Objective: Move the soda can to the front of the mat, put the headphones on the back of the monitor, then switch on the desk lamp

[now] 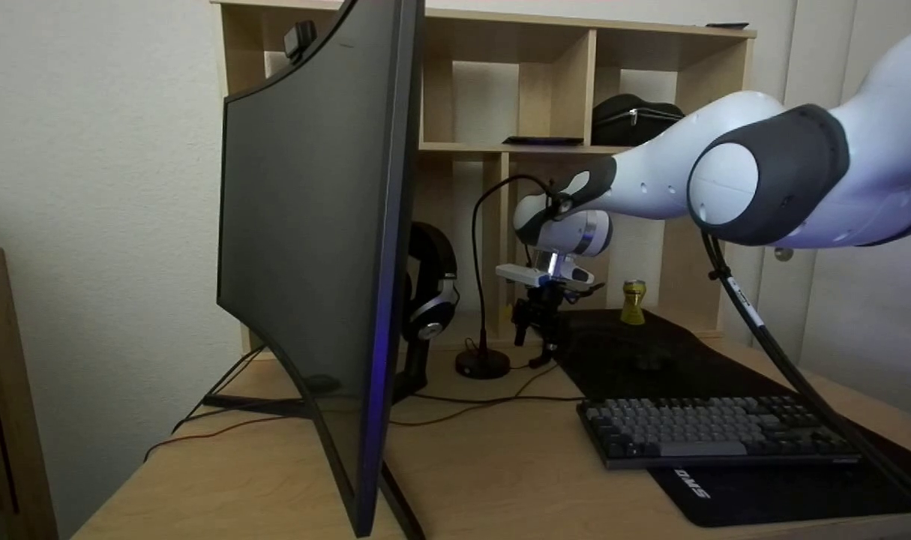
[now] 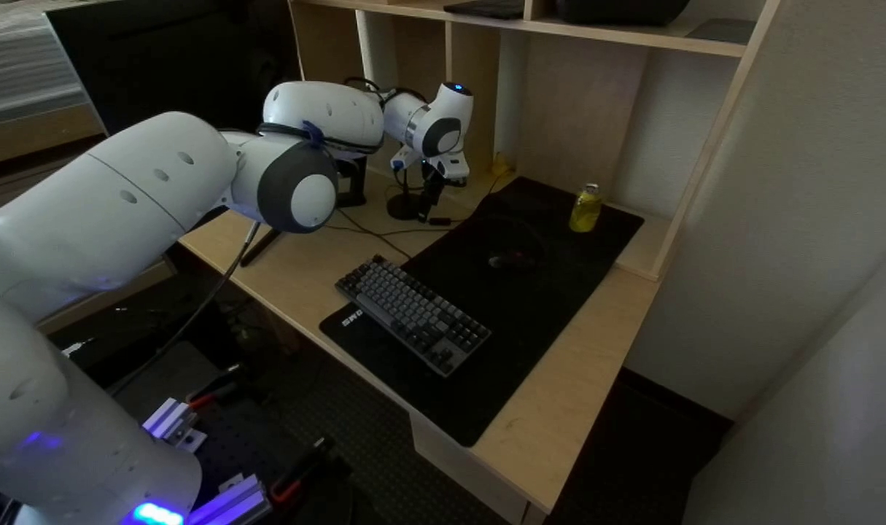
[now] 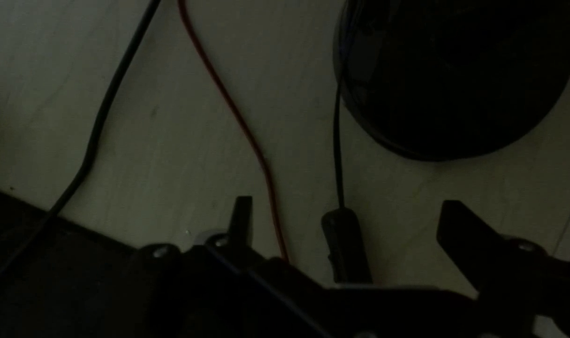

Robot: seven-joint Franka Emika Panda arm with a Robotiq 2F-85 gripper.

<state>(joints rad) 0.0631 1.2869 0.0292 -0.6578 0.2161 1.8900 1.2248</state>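
At the wrist view's bottom, the tool (image 3: 346, 203) is spread apart — closing could snag the red cord (image 3: 241, 121) lying beside the switch (image 3: 347, 246).

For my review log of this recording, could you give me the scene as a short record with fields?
Soda can: upright on the mat, at the end away from the keyboard
Headphones: at the back of the monitor; a black stand holds them up
Desk lamp: upright; no light seen
Keyboard: partly off the mat's edge
Claw: open, holding nothing, low by a small dark block on a thin cord beside the lamp
Likely next: working that block, perhaps the lamp's switch
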